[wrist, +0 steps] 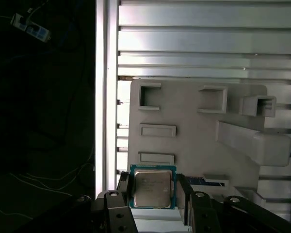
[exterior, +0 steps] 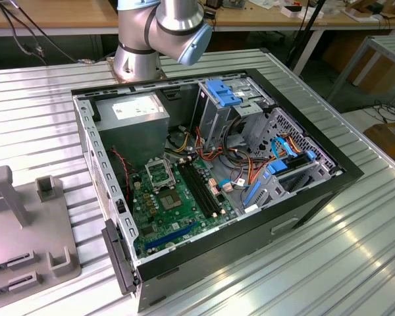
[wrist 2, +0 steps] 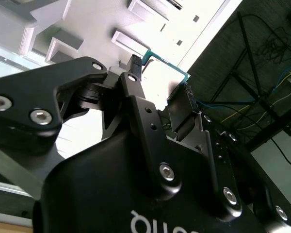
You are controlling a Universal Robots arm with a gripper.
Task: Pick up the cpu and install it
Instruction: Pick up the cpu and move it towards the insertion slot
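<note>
Square silver cpu [wrist: 152,189] (green rim), in claw [wrist: 153,183]

Tool [wrist: 153,180] fingers [wrist: 184,193] in pinching grip

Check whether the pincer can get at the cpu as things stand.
Yes. In the first wrist view the cpu sits face up squarely in line with the pincer, by the edge of the grey holder, with nothing between them. It is already gripped.
</note>
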